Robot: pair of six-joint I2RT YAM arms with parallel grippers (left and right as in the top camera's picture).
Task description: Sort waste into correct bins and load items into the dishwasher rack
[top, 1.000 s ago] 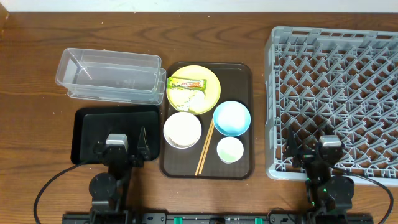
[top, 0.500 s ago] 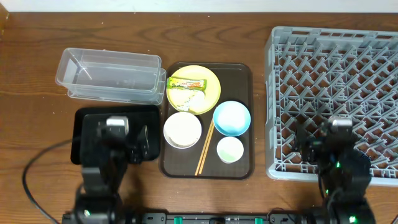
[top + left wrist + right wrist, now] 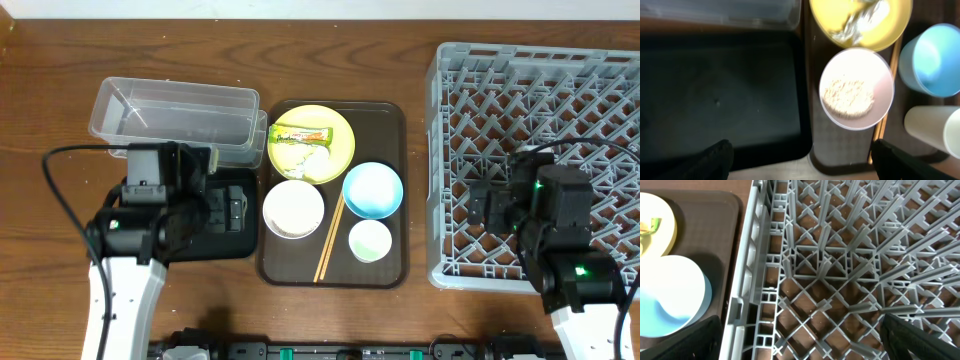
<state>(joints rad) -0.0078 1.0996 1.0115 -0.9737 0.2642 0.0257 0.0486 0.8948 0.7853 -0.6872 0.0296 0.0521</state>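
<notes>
On the yellow plate [image 3: 311, 143] lie the green-and-orange wrapper [image 3: 300, 133] and crumpled white paper [image 3: 307, 159]. The white bowl [image 3: 293, 208] holds rice-like scraps [image 3: 847, 95]. The blue bowl [image 3: 372, 190], the pale cup [image 3: 369, 240] and the chopsticks [image 3: 329, 238] lie beside it. My left gripper [image 3: 233, 212] is open and empty over the black tray [image 3: 246, 243], left of the white bowl. In its wrist view the left gripper [image 3: 802, 165] spans the tray's edge. My right gripper [image 3: 481, 206] is open and empty over the grey rack [image 3: 540, 100], and it also shows in the right wrist view [image 3: 800, 345].
The dishes sit on a dark brown serving tray [image 3: 388, 122] in the middle. The clear tub [image 3: 175, 120] stands behind the black tray. The rack's left wall [image 3: 747, 275] separates my right gripper from the blue bowl [image 3: 670, 295].
Both arms have lifted away from the table's front edge and reached forward. The left gripper now hangs over the black tray, the right over the rack's front left.
</notes>
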